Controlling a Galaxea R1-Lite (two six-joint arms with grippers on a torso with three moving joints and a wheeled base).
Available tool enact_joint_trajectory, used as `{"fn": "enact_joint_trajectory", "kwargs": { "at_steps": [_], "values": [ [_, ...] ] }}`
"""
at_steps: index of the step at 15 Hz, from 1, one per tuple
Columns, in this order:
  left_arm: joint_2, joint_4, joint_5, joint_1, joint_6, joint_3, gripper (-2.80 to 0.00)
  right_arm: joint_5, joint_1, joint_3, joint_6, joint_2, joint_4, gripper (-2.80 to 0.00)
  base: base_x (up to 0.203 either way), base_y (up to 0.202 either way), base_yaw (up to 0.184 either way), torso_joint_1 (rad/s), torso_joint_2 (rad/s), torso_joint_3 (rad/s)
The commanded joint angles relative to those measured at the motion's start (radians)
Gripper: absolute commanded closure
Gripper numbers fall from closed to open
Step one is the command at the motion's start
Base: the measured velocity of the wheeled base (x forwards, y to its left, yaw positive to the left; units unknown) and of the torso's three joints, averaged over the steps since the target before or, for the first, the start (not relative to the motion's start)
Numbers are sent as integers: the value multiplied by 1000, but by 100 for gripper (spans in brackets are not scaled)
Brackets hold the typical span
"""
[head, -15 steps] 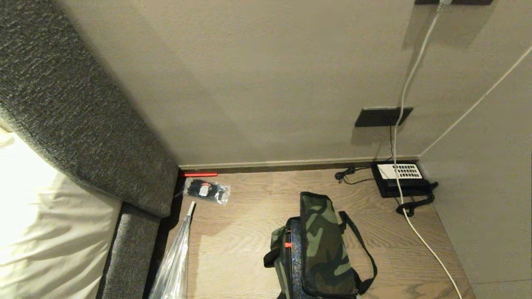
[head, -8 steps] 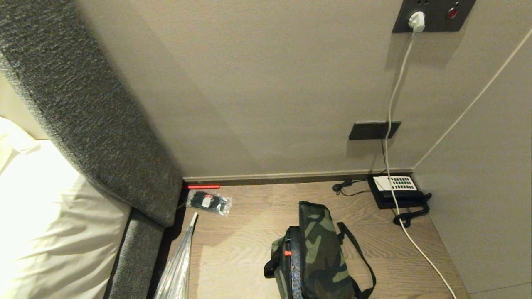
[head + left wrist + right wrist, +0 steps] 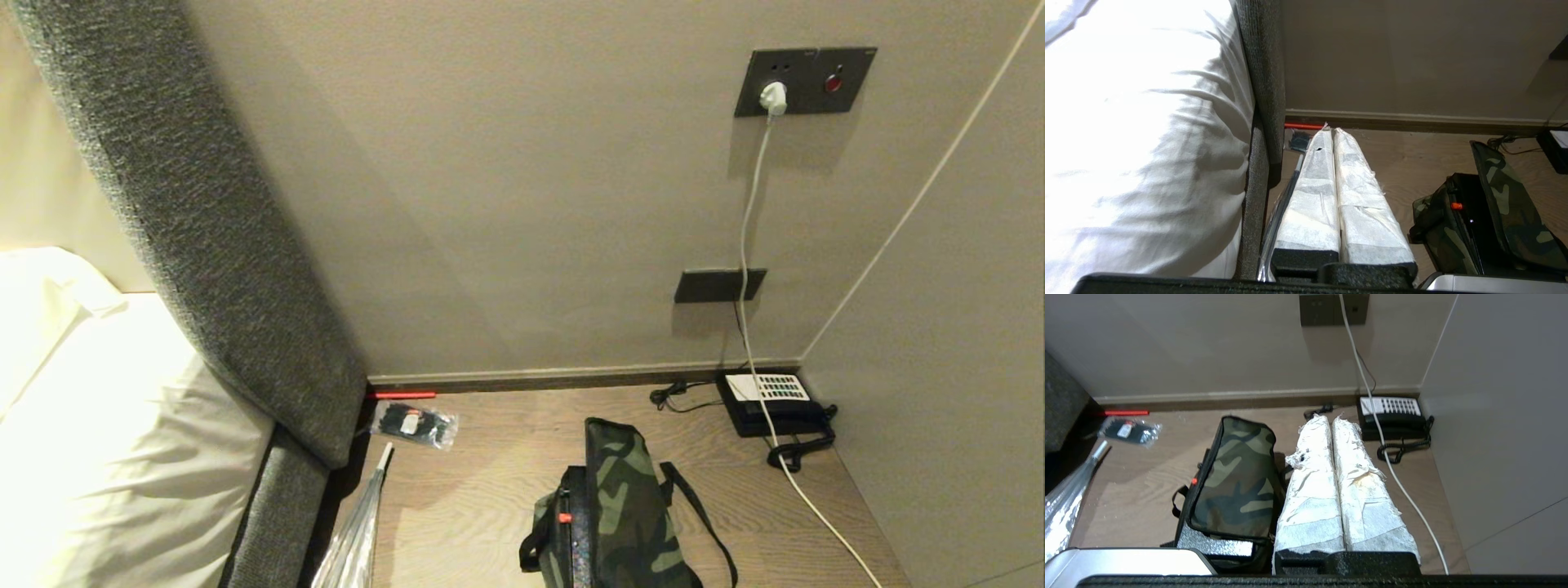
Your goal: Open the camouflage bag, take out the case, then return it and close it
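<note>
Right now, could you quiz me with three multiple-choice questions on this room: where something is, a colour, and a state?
1. Where is the telephone?
A. On the bed
B. On the floor in the corner
C. Inside the bag

2. What colour is the latch on the case?
A. Red
B. Blue
C. Yellow

3. How are the fingers of the right gripper?
A. Wide apart
B. Gripping the bag's strap
C. Pressed together, empty

Answers: 1 B, it sits where the walls meet. 2 A, a red spot shows beside the bag lid. 3 C, no gap and nothing between them.
</note>
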Motion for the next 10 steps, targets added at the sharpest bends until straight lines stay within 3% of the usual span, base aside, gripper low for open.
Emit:
{"fn": "enact_joint_trajectory", "kwargs": {
  "at_steps": [1, 10],
  "values": [
    [0, 0, 0, 0, -1, 3, 0, 1, 0, 0, 0, -1, 1, 0, 0, 0, 0, -2, 7, 193],
    [0, 0, 0, 0, -1, 3, 0, 1, 0, 0, 0, -1, -1, 0, 0, 0, 0, 2, 4, 202]
  ]
}}
